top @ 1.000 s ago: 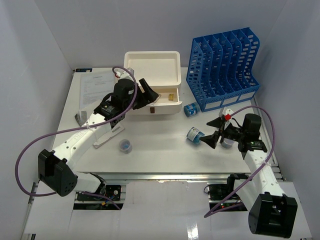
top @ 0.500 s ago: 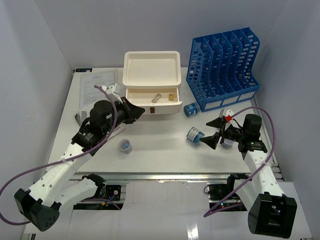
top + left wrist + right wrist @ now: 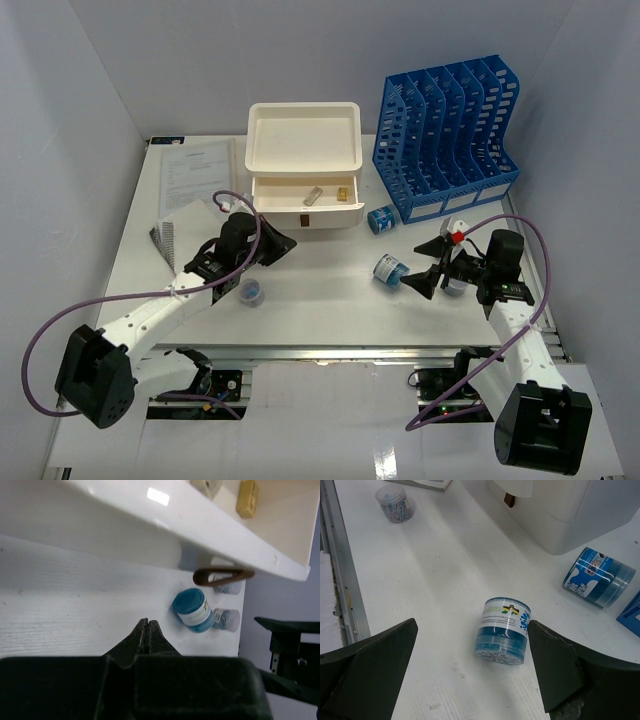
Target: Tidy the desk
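1. The desk (image 3: 330, 305) is a wide white top with a metal rail along its near edge. It fills the middle of the overhead view, and everything else stands or lies on it.
2. The left claw (image 3: 148, 629) has its fingers pressed together with nothing between them. It hangs over bare desk just in front of the open drawer (image 3: 300, 212) of the cream drawer box (image 3: 303, 145).
3. The right claw (image 3: 426, 265) is spread wide and holds nothing. A blue jar (image 3: 503, 630) lies on its side on the desk ahead of the gap, touched by neither finger.
4. A second blue jar (image 3: 380, 219) lies on its side between the drawer box and the blue file rack (image 3: 445, 135), near both.
5. A small clear jar of coloured clips (image 3: 251, 291) stands on the desk beside the left arm.
6. Inside the drawer lie a yellow piece (image 3: 345, 193) and a grey piece (image 3: 313, 196) — apart from each other.
7. Printed papers (image 3: 195, 170) lie flat at the far left corner.
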Robot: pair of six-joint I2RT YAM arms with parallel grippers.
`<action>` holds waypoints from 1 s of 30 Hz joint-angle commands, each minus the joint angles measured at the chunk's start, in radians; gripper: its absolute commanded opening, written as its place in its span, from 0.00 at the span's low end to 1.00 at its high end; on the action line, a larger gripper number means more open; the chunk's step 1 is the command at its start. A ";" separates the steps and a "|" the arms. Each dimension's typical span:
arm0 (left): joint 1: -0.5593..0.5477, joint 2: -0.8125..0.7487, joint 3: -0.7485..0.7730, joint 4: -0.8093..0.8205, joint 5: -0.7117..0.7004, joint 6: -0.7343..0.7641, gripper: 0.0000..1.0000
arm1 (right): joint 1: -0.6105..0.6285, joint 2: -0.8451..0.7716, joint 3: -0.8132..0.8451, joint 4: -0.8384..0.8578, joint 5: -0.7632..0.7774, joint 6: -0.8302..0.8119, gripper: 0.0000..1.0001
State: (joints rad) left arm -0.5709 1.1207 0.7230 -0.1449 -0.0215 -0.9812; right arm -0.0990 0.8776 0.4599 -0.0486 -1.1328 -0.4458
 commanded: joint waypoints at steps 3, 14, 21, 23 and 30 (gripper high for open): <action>0.006 0.107 0.112 0.196 -0.174 -0.076 0.00 | -0.007 -0.014 0.002 0.028 -0.017 -0.007 0.97; 0.031 0.286 0.302 0.228 -0.201 -0.066 0.32 | -0.010 -0.026 0.005 0.023 -0.010 -0.008 0.97; 0.076 0.368 0.388 0.220 -0.162 -0.064 0.46 | -0.014 -0.032 0.006 0.024 -0.008 -0.008 0.97; 0.087 0.379 0.393 0.220 -0.152 -0.065 0.49 | -0.017 -0.035 0.006 0.024 -0.008 -0.008 0.97; 0.126 0.384 0.384 0.250 -0.065 -0.056 0.61 | -0.021 -0.037 0.006 0.023 -0.012 -0.007 0.97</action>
State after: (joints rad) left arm -0.4761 1.5177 1.0691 0.0279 -0.1403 -1.0368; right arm -0.1123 0.8548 0.4599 -0.0490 -1.1290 -0.4484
